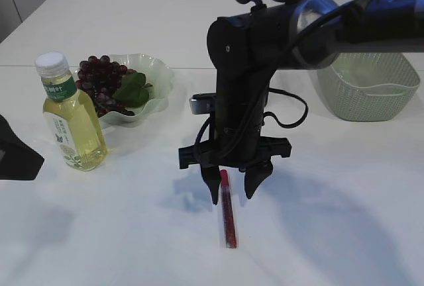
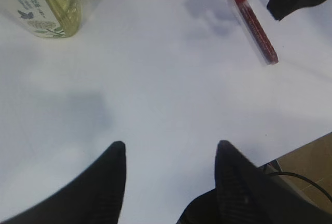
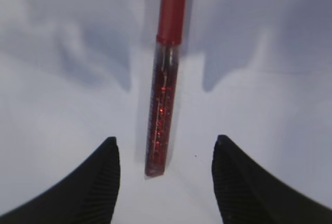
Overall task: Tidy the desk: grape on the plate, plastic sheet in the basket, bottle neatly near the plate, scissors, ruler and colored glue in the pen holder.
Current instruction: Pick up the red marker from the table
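Note:
The colored glue [image 1: 228,213], a red glitter tube, lies flat on the white desk. My right gripper [image 1: 232,190] hangs point-down over its far end, open, one finger on each side, the tube [image 3: 163,94] untouched. The left gripper [image 2: 171,149] is open over bare desk, holding nothing. The bottle [image 1: 71,117] of yellow drink stands upright left of the plate [image 1: 159,74]. The grape [image 1: 103,81] bunch rests on that plate. The glue [image 2: 254,22] and bottle [image 2: 46,3] also show in the left wrist view. Scissors, ruler, pen holder and plastic sheet are out of view.
A pale green basket [image 1: 371,91] stands at the back right, behind the right arm. A black part of the left arm [image 1: 16,153] juts in at the left edge. The desk's front edge [image 2: 306,146] shows in the left wrist view.

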